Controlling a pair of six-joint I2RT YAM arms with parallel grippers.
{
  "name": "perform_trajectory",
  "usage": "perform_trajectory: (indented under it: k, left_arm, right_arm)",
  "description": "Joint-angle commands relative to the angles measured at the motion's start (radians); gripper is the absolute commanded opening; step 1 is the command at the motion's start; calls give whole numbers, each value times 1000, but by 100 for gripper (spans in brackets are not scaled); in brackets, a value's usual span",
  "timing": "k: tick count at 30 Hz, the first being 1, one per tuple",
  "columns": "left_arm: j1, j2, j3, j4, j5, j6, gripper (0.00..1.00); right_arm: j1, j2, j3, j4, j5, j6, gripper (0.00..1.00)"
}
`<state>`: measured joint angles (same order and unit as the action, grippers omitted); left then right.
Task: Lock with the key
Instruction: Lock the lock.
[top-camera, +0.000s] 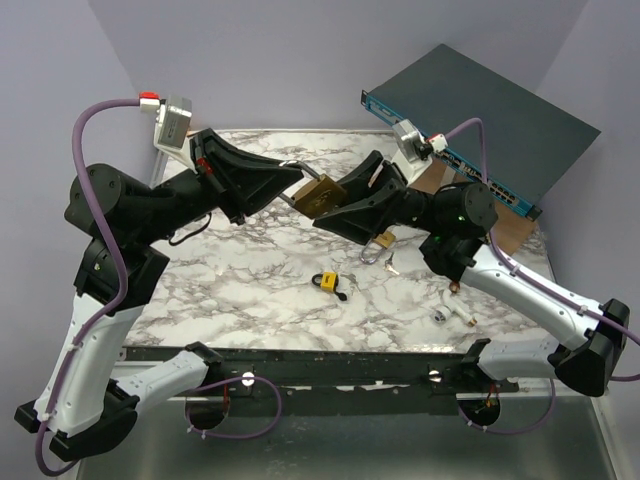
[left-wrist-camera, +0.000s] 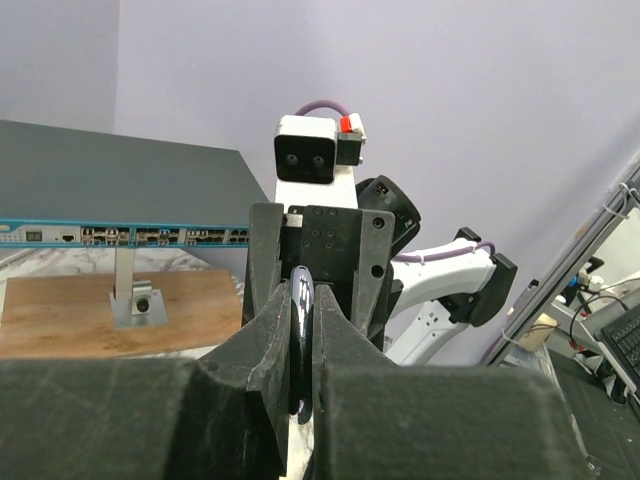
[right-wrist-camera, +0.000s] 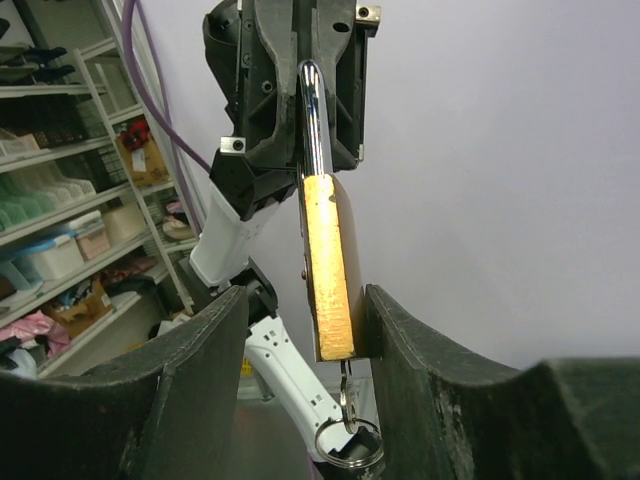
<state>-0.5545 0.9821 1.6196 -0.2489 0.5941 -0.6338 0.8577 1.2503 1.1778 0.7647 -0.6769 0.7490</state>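
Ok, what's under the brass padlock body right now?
A key sticks out of the underside of the brass padlock, with a key ring dangling from it. The keyhole itself is hidden, so how far the key is in cannot be seen.

no readable text anywhere. network switch (left-wrist-camera: 120, 235) has tiny markings on its blue front strip by the ports, too small to read. brass padlock (right-wrist-camera: 328, 270) shows no legible brand. small yellow padlock (top-camera: 328, 282) on the surface (top-camera: 250, 290): too small to tell.
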Motion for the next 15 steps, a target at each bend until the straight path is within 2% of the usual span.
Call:
perform_trajectory:
  k: [1, 11, 15]
  left_arm:
    - [-9, -16, -1, 123, -51, -11, 0]
    - [-15, -20, -30, 131, -56, -13, 0]
    - [-16, -25, -43, 131, -57, -10, 0]
  right_arm:
    - [2, 0, -18, 32, 13, 6, 53]
    - [1, -6, -23, 72, 40, 41, 41]
    - [2, -20, -30, 63, 61, 37, 29]
